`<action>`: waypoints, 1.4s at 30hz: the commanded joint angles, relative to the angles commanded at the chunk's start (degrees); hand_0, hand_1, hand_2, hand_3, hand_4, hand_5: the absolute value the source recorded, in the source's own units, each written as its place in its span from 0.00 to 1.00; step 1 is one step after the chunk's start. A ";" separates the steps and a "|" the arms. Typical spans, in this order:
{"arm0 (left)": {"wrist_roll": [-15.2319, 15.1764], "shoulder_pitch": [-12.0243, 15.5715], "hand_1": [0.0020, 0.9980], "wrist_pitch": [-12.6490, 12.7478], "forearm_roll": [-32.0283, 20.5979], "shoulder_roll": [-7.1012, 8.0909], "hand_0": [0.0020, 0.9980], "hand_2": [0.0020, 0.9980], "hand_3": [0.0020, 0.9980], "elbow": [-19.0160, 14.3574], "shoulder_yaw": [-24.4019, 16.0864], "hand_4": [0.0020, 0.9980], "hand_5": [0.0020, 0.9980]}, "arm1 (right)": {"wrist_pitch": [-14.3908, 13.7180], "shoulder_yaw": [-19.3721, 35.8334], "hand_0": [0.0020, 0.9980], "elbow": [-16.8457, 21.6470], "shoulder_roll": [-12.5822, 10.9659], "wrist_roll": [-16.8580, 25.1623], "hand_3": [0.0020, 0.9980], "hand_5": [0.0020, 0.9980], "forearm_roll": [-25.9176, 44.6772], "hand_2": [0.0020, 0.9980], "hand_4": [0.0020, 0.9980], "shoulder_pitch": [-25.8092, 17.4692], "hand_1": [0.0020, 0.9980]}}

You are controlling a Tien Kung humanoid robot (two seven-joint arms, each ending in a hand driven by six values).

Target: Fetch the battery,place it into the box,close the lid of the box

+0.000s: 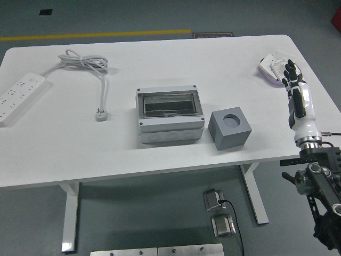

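Observation:
A grey junction box (170, 117) with a tinted see-through lid sits at the table's middle; the lid lies flat on top. Right of it stands a grey cube (229, 128) with a round hole in its top. A small white and pink object (273, 68) lies at the far right edge; I cannot tell whether it is the battery. My right hand (291, 71), white with black fingers, hovers over the near right part of that object. Its fingers are straight and hold nothing. The left arm is out of the picture.
A white power strip (17, 96) lies at the far left, its cable (85, 62) coiled at the back and its plug (101, 114) left of the box. The white table (80, 154) ends just right of my hand.

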 joint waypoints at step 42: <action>-6.35 0.54 0.63 1.51 -6.19 3.69 0.64 0.63 0.66 -1.54 8.73 0.72 0.22 | 0.61 0.15 1.00 0.92 -1.04 -0.71 0.91 1.00 -1.63 0.91 1.00 -2.47 0.89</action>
